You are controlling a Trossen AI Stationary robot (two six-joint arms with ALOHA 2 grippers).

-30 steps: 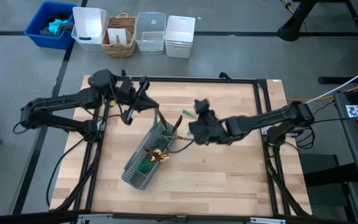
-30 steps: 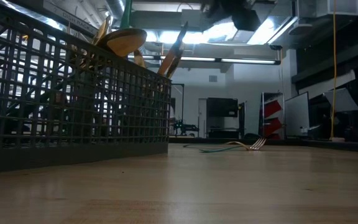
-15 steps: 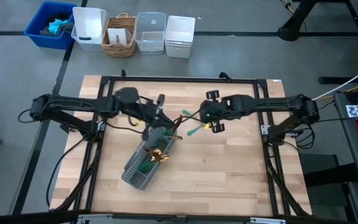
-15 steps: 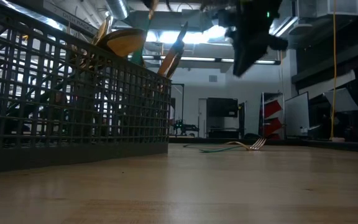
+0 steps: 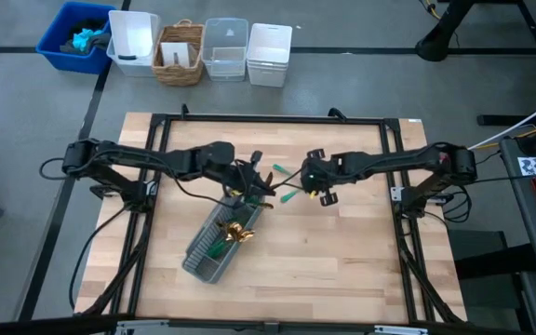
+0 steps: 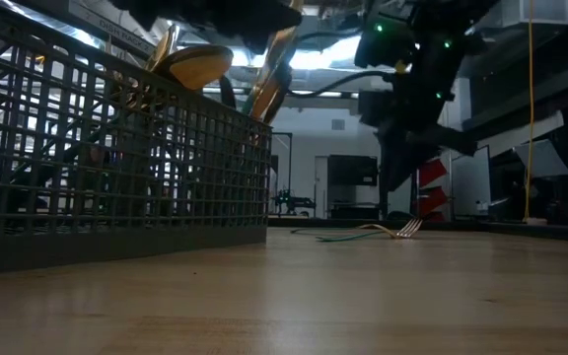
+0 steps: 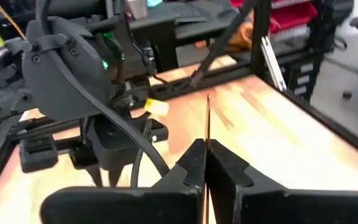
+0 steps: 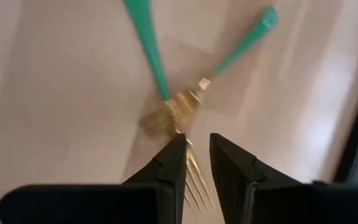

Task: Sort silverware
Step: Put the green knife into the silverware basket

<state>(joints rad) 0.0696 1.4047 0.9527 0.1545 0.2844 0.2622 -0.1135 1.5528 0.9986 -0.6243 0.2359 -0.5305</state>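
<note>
Forks (image 8: 179, 118), 2 crossed flat with green handles fanning away, lie beneath the narrowly parted right tool (image 8: 194, 155); left tool (image 7: 205, 163) pinches a thin upright knife (image 7: 207, 121).

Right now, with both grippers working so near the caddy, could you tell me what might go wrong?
1. The right gripper hovers open over two crossed forks; closing might catch both or push them apart.
2. The left gripper is shut on a thin utensil at the caddy; held so thinly, it might tilt or slip when released.
3. In the high view both grippers are close, so they could collide.
</note>
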